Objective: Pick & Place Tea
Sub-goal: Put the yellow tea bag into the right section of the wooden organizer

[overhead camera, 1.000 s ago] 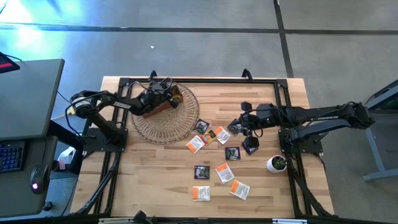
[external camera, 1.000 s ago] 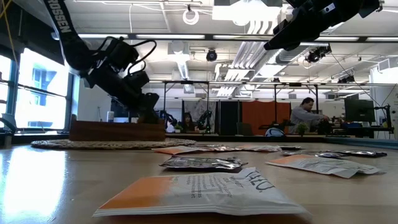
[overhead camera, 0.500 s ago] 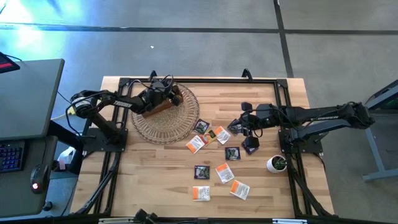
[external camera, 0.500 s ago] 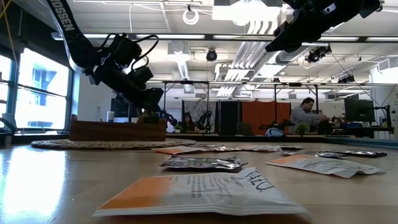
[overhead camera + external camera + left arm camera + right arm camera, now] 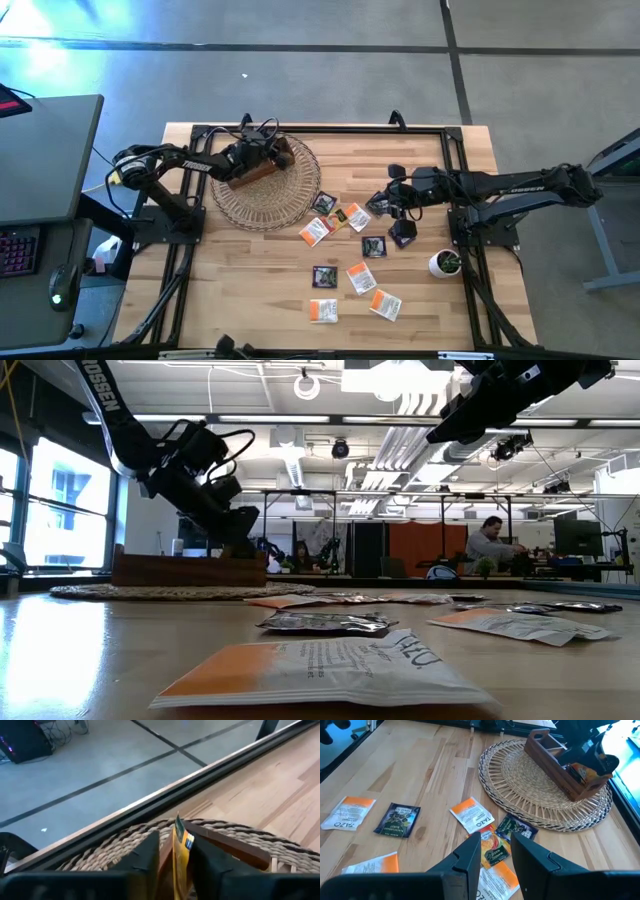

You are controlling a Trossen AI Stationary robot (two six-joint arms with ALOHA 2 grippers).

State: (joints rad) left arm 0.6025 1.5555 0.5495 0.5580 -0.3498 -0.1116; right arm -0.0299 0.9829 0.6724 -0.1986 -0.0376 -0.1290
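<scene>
The left claw (image 5: 175,857) pinches a yellow-orange tea sachet (image 5: 179,851) edge-up between its fingers, directly above the brown wooden divided box (image 5: 566,766) that sits on the round woven mat (image 5: 268,183). The likely trouble from here, as a judgement: the sachet stands on edge close to a divider wall, so if it is let go off-centre it may catch on the wall, lean out, or tip onto the mat instead of dropping into a compartment. In the right wrist view at least one orange sachet already shows inside the box; the rest of its compartments cannot be read. The right claw (image 5: 496,851) hangs spread and empty above the cluster of loose sachets near the mat's edge, nearest a colourful sachet (image 5: 495,843). Other white-and-orange and dark sachets, such as one dark one (image 5: 325,276), lie scattered across the bench (image 5: 250,290), beside a small white plant pot (image 5: 445,263).
</scene>
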